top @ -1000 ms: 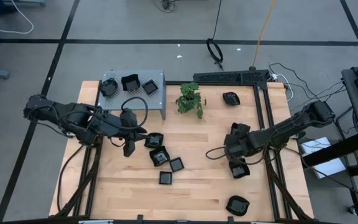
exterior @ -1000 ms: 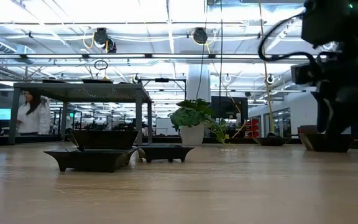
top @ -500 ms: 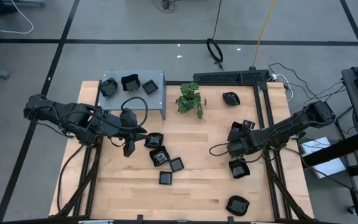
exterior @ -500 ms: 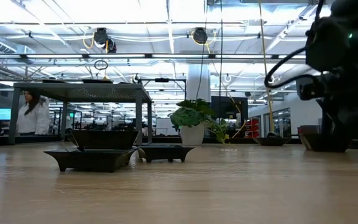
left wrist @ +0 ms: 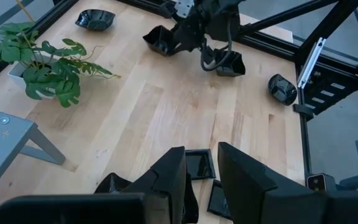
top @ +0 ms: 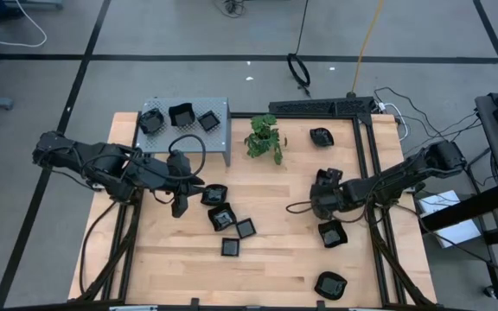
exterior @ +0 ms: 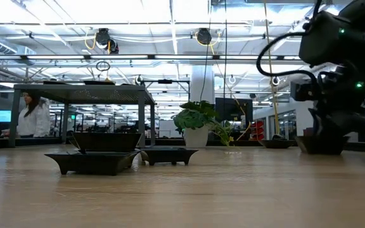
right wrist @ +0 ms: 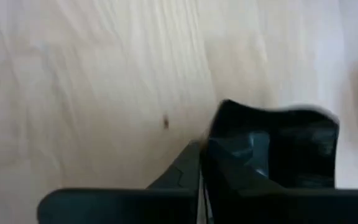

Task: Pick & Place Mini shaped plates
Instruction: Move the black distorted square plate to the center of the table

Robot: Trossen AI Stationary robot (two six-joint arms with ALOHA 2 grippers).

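The mini shaped plates are small glossy black dishes. Three sit on the grey perforated shelf (top: 184,121) at the far left. Several lie on the table at left centre (top: 223,218), under my left gripper (top: 180,206), which hovers open above them (left wrist: 197,165). My right gripper (top: 322,188) at right centre is shut on one plate (left wrist: 161,40), which also shows in the low view (exterior: 319,144). Another plate (top: 332,234) lies just nearer than it. One plate lies far right (top: 321,136) and one near right (top: 330,284). My right gripper pinches the plate's rim (right wrist: 215,140) between its two shut fingers (right wrist: 194,171), at one side of the plate. The fingers come from above, pointing down. The plate sits low at the table top, roughly level; I cannot tell whether it is lifted clear.
A small green potted plant (top: 264,138) stands at the far centre, next to the shelf. A black frame (top: 366,164) runs along the table's right and far right edges. A person (exterior: 33,114) stands in the room beyond the table. Bare wood lies at the centre and near left.
My right gripper has swung a little toward the table's right edge and then back toward the left, staying low. The plate it holds has shifted slightly toward the table's left with it.
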